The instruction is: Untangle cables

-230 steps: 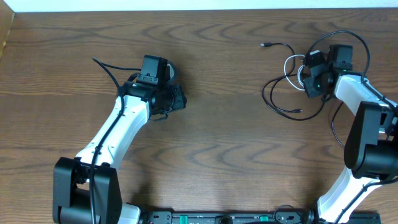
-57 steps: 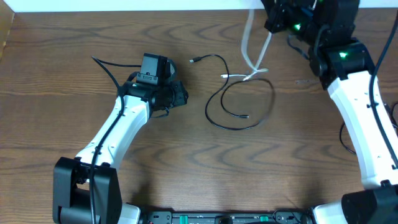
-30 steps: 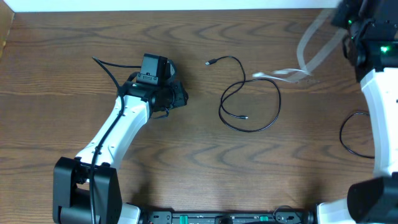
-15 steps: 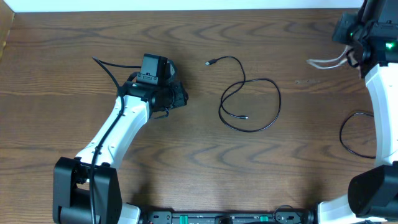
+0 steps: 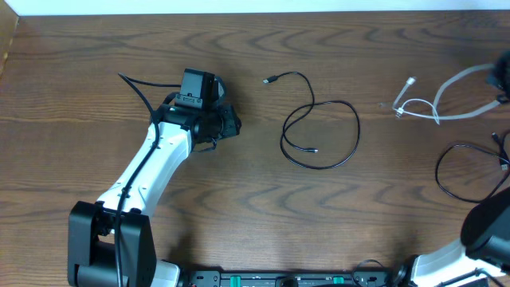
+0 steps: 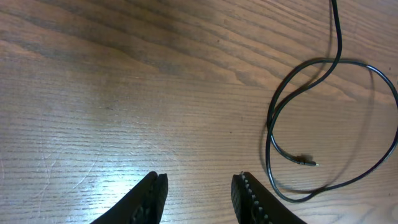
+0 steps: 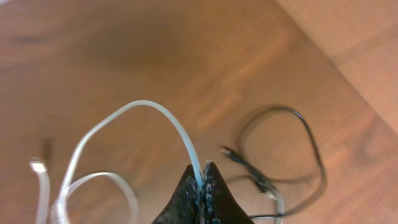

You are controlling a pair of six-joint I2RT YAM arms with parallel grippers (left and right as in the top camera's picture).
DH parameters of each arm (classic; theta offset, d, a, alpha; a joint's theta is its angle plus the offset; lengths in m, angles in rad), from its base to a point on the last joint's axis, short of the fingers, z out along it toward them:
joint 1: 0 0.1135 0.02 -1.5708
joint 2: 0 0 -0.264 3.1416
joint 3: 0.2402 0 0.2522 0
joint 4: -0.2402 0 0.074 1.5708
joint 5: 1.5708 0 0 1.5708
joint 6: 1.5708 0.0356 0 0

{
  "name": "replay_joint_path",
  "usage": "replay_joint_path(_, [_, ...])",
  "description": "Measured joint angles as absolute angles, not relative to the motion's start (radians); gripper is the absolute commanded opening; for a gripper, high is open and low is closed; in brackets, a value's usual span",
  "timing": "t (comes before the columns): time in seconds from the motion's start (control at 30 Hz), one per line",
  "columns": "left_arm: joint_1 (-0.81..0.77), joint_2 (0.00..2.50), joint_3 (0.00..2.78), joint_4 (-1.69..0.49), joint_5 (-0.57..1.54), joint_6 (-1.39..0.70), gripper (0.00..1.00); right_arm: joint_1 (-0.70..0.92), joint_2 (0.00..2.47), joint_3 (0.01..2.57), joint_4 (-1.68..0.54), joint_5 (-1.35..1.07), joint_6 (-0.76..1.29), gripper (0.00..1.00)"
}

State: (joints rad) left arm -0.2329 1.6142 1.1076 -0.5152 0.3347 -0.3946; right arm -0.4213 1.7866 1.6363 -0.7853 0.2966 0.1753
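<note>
White cable: at the right side of the table, well apart from the black one. A small loop and a plug end sit low over the wood, and the rest sweeps toward the right edge. Whether the loop rests on the surface cannot be told.
Black cable: in the middle of the table in one open loop that crosses itself twice. One plug points to the left and the other end lies inside the loop.
Right gripper: fingers pressed together on the white cable, which arcs up out of the pinch in the wrist view. The gripper is nearly outside the overhead view.
Left gripper: fingers apart with nothing between them, over bare wood just beside the black loop.
Dark wire loop: near the right arm, below the white cable. It looks like a separate cable, not the arm's own wiring.
Progress, as judged: the two cords look separated, and the white one is not yet laid down.
Risk, slipping: the cord is thin and held only at the fingertips, so a quick swing could pull it free.
Risk, re-tangling: the free plug end could drop across the dark wire loop and catch there.
Risk, knotting: pulling further could draw the small white loop tight.
Risk, edge: the hold is close to the table's right side, so a release there could let the cord slide off.
</note>
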Motion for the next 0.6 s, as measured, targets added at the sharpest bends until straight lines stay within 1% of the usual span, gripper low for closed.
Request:
replay_joint_path(0.23, [-0.233,1.614,1.108,-0.515,0.335,-0.395,0.39,-0.601,1.856,1.626,-0.792,0.307,0.207,0.01])
replay_joint_path(0.27, [-0.233,1.614,1.108,-0.515,0.335,-0.395,0.39,-0.622,1.856,1.626,-0.788,0.307,0.218,0.04])
replay_joint_path(0.33, [-0.233,1.614,1.108,-0.515,0.335,-0.395,0.39,-0.653,1.856,1.626,-0.762,0.300,0.238,0.18])
replay_joint_path(0.37, [-0.233,1.614,1.108,-0.515,0.335,-0.395,0.39,-0.669,1.856,1.626,-0.747,0.284,0.240,0.28])
replay_joint_path(0.4, [-0.233,1.614,1.108,-0.515,0.335,-0.395,0.39,-0.678,1.856,1.626,-0.736,0.275,0.248,0.34])
replay_joint_path(0.47, [-0.233,1.614,1.108,-0.515,0.335,-0.395,0.39,-0.693,1.856,1.626,-0.710,0.232,0.255,0.56])
replay_joint_path(0.5, [-0.233,1.614,1.108,-0.515,0.335,-0.395,0.39,-0.696,1.856,1.626,-0.697,0.210,0.259,0.64])
replay_joint_path(0.53, [-0.233,1.614,1.108,-0.515,0.335,-0.395,0.39,-0.697,1.856,1.626,-0.686,0.181,0.258,0.68])
replay_joint_path(0.6, [-0.233,1.614,1.108,-0.515,0.335,-0.395,0.39,-0.697,1.856,1.626,-0.670,0.111,0.251,0.69])
